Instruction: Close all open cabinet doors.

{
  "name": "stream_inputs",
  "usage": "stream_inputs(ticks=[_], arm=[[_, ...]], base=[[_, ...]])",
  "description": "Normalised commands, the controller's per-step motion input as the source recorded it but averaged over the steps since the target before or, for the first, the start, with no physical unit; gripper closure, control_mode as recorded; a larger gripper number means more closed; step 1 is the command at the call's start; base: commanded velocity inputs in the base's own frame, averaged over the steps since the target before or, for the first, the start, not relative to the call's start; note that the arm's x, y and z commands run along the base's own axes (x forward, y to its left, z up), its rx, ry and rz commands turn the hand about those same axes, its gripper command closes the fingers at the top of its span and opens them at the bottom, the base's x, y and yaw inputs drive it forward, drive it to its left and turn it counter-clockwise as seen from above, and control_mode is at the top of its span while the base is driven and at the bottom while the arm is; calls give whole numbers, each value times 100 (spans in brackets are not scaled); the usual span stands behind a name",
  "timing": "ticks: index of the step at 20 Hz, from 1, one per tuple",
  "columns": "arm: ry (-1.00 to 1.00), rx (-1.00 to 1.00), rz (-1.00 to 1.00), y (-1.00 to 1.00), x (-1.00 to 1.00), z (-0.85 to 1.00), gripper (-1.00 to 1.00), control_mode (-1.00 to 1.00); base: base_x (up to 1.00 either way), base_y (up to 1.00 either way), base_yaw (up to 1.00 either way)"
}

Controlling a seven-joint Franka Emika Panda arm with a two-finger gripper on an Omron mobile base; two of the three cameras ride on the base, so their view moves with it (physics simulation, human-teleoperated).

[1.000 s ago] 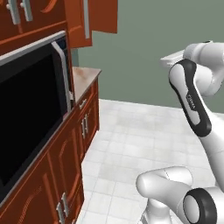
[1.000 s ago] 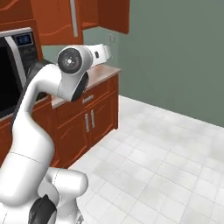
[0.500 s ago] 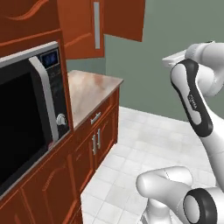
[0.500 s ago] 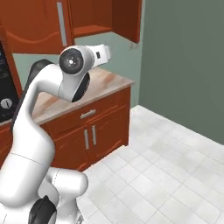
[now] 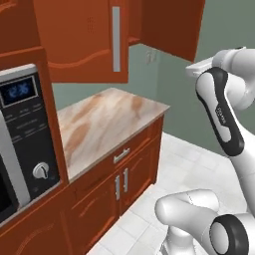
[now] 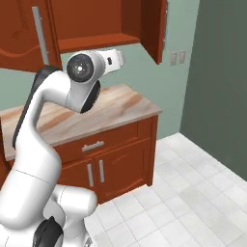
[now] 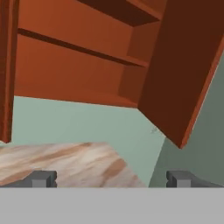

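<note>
arm: raised, elbow bent, hand forward | gripper [image 7: 111, 178]: jaws wide apart, holding nothing

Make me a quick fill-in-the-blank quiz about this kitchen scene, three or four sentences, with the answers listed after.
1. Both reddish-brown wooden upper cabinet doors, the left door and the right door, stand ____.
2. The shelves inside the upper cabinet hold ____.
3. The robot's two-finger gripper is ____, with nothing between its fingertips.
4. Below the cabinet lies a marbled beige ____ over a drawer with a short horizontal grey handle.

Answers: open; nothing; open; countertop
</note>
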Motion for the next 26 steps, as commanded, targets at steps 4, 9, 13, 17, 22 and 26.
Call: stream_inputs(ticks=[4,9,13,17,22,26], arm=[[0,0,0,0,0,0,-100,100],[0,0,0,0,0,0,-100,100],[0,0,0,0,0,0,-100,100],[0,0,0,0,0,0,-100,100],[0,0,0,0,0,0,-100,100],[0,0,0,0,0,0,-100,100]], base=[[81,-26,39],[55,-11,36],[26,-6,34],[22,-24,32],[25,-41,30],[24,-50,27]])
